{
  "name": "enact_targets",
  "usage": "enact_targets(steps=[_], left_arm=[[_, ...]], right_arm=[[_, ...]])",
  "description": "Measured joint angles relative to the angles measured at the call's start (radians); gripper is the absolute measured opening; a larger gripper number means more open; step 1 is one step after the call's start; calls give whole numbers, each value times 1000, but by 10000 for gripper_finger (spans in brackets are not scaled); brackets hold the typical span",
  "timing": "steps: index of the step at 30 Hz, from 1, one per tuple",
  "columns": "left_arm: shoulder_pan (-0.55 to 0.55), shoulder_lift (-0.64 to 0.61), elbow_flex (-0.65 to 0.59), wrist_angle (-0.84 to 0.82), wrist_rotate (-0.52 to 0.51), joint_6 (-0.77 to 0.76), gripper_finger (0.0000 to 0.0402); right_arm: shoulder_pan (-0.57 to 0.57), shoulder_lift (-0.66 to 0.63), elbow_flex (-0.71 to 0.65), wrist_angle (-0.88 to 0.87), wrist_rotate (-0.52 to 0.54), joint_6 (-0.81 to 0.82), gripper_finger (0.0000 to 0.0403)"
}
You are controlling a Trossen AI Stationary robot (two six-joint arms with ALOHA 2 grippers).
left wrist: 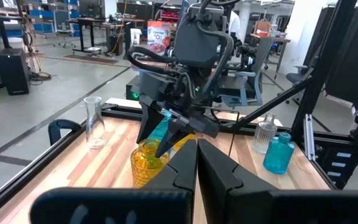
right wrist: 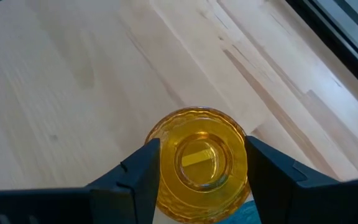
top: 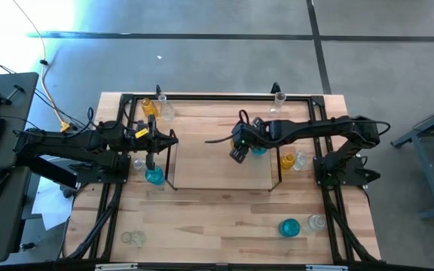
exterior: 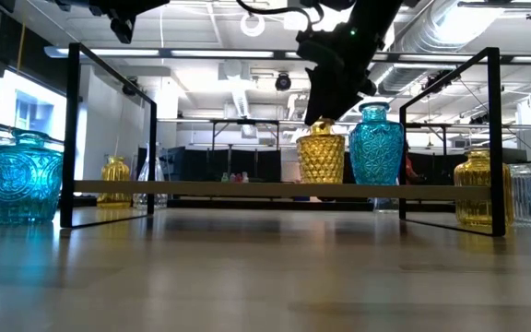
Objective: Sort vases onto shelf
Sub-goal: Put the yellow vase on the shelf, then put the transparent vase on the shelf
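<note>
From above, you see the right gripper (top: 239, 147) reaching in over the right half of the shelf (top: 202, 162), beside a turquoise vase (top: 259, 149) that stands at the shelf's right end; the amber vase it straddles is hidden under the gripper in this view. Your left gripper (top: 159, 141) waits at the shelf's left end frame, with another turquoise vase (top: 154, 176) just beside it on the table. Outside the right end frame stand an amber-yellow vase (top: 287, 161) and a clear vase (top: 301, 159), and near the front edge a turquoise vase sits beside a clear one (top: 316, 222). At table height, you see the textured amber vase (exterior: 321, 156) sitting on the shelf board (exterior: 201, 188) right beside the tall turquoise vase (exterior: 375, 143), with the right arm coming down onto the amber one from above. A large turquoise vase (exterior: 21, 175) stands outside the left frame. Through the left wrist camera, your left gripper's fingers (left wrist: 219, 171) are pressed together, holding nothing, and beyond them the right gripper (left wrist: 166, 127) straddles the amber vase (left wrist: 146, 162); a clear carafe (left wrist: 94, 121) stands well apart on the table. Through the right wrist camera, you look down into the amber vase's mouth (right wrist: 201, 163), with the two dark fingers (right wrist: 140, 167) at its sides, still part open around it over the wooden shelf surface (right wrist: 73, 74).
</note>
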Motion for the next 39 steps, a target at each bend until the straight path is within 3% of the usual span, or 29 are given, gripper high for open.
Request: enact_targets(steps=[10, 15, 25, 29, 32, 37, 39], left_arm=[[0, 0, 0, 0, 2, -8, 5], [0, 0, 0, 0, 3, -9, 5], [13, 6, 0, -20, 4, -16, 5], [32, 38, 0, -23, 4, -16, 1], [53, 46, 0, -17, 4, -8, 1], [68, 45, 0, -15, 4, 22, 0], [69, 44, 0, -14, 4, 36, 0]], right_arm=[[0, 0, 3, 0, 19, -19, 239], [1, -5, 8, -3, 34, -59, 251], [18, -11, 232, -221, 101, -192, 247], [18, -12, 382, -426, 184, -221, 209], [18, -40, 424, -536, 298, -220, 148], [-24, -231, 212, -439, 350, -150, 22], [-57, -326, 76, -341, 344, -139, 12]])
